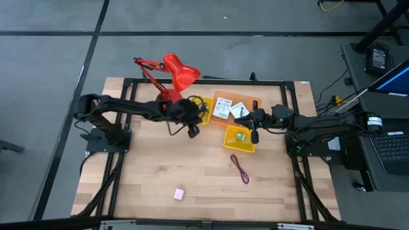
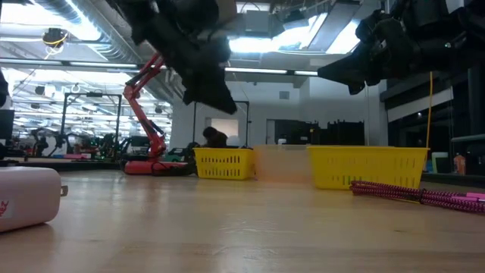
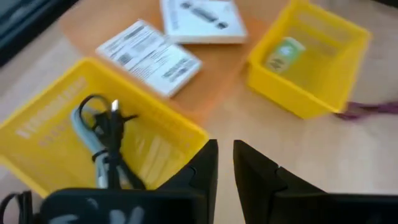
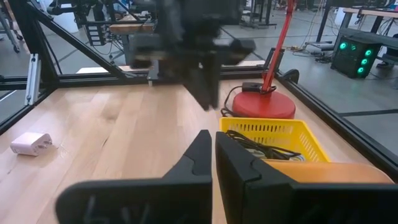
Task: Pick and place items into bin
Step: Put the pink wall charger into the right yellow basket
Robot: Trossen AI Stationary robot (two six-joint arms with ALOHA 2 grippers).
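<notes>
My left gripper point(image 1: 192, 132) point(image 3: 226, 155) hovers nearly shut and empty over the table, just in front of a yellow bin point(image 1: 202, 109) point(image 3: 74, 134). That bin holds a black cable point(image 3: 111, 140) and a bluish-grey cable point(image 3: 87, 134). My right gripper point(image 1: 254, 137) point(image 4: 213, 146) is shut and empty above the second yellow bin point(image 1: 239, 138) point(image 3: 305, 62), where a green block point(image 3: 283, 53) lies. Two white cards point(image 3: 149, 59) point(image 3: 202, 18) lie flat on an orange tray point(image 1: 233, 105). The maroon cord point(image 1: 239, 169) and a pinkish-white block point(image 1: 179, 193) point(image 4: 28, 143) lie on the bare table.
The red desk lamp point(image 1: 174, 73) stands behind the bins near the far edge, its base point(image 4: 261, 106) next to the cable bin. A black frame point(image 1: 128, 83) borders the table. Bare wood point(image 1: 160, 166) stretches toward the near edge around the cord and block.
</notes>
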